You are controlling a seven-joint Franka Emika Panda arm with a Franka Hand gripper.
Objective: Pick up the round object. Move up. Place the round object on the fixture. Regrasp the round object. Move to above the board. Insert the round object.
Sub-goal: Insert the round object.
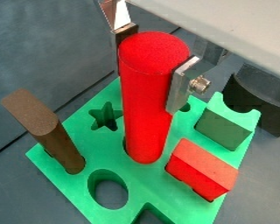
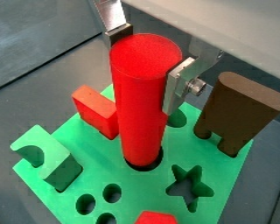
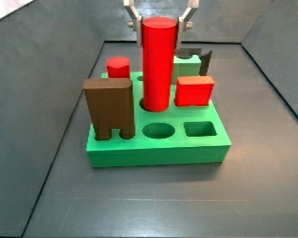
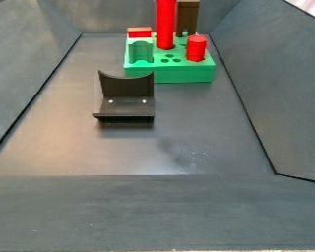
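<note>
The round object (image 1: 146, 96), a long smooth red cylinder, is upright with its lower end just over a round hole of the bright green board (image 1: 66, 179). My gripper (image 1: 150, 57) is above the board and shut on the cylinder's top, one silver finger (image 1: 184, 83) on each side. Both wrist views show this; the cylinder (image 2: 140, 101), gripper (image 2: 143, 57) and board (image 2: 136, 197) also appear there. In a side view the cylinder (image 3: 159, 65) hangs over the board (image 3: 158, 153) under the gripper (image 3: 160, 23). The fixture (image 4: 125, 95) stands empty on the floor, apart from the board (image 4: 173, 71).
On the board stand a tall brown block (image 3: 108, 107), a red cube (image 3: 194, 90), a short red peg (image 3: 118, 67) and a dark green arch piece (image 2: 46, 157). A star hole (image 2: 189, 185) and a round hole (image 3: 156, 130) are open. Grey bin walls surround the floor.
</note>
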